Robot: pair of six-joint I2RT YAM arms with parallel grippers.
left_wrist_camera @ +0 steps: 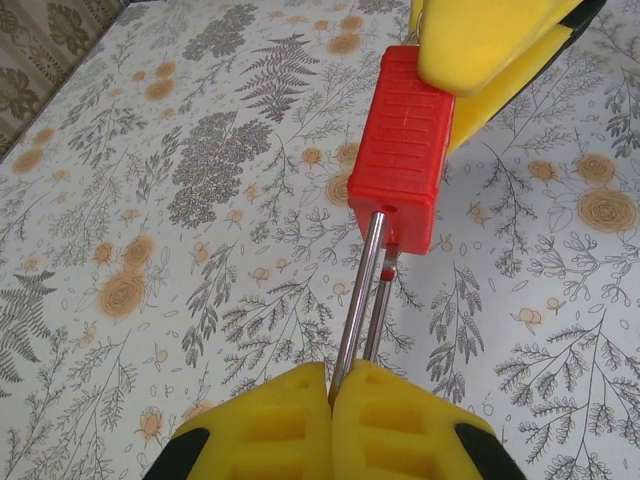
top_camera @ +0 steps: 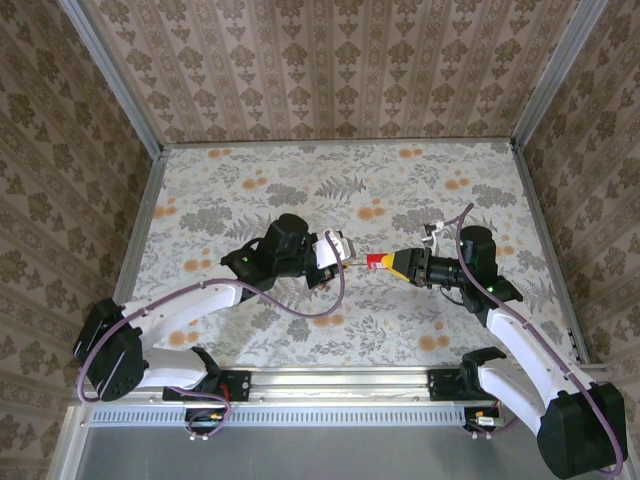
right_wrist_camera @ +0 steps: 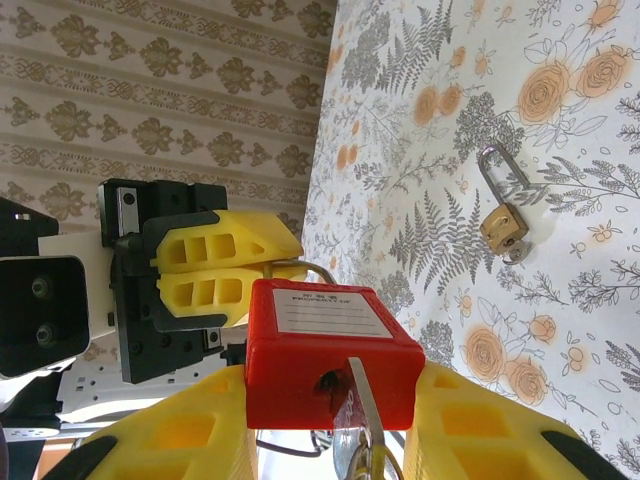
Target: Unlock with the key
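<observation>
A red padlock (right_wrist_camera: 330, 345) with a white label hangs in the air between both arms, above the flowered table. My right gripper (right_wrist_camera: 333, 378) is shut on its body, one yellow finger on each side. A silver key (right_wrist_camera: 362, 400) on a ring sticks into the keyhole on the face nearest the right wrist camera. My left gripper (left_wrist_camera: 330, 375) is shut on the padlock's steel shackle (left_wrist_camera: 358, 300), which runs from the red body (left_wrist_camera: 405, 160) into the yellow fingertips. In the top view the padlock (top_camera: 377, 261) sits between the left gripper (top_camera: 350, 255) and the right gripper (top_camera: 390, 263).
A small brass padlock (right_wrist_camera: 502, 215) with its shackle up lies flat on the table under the left gripper. Patterned walls (top_camera: 330, 70) close in the table at the back and both sides.
</observation>
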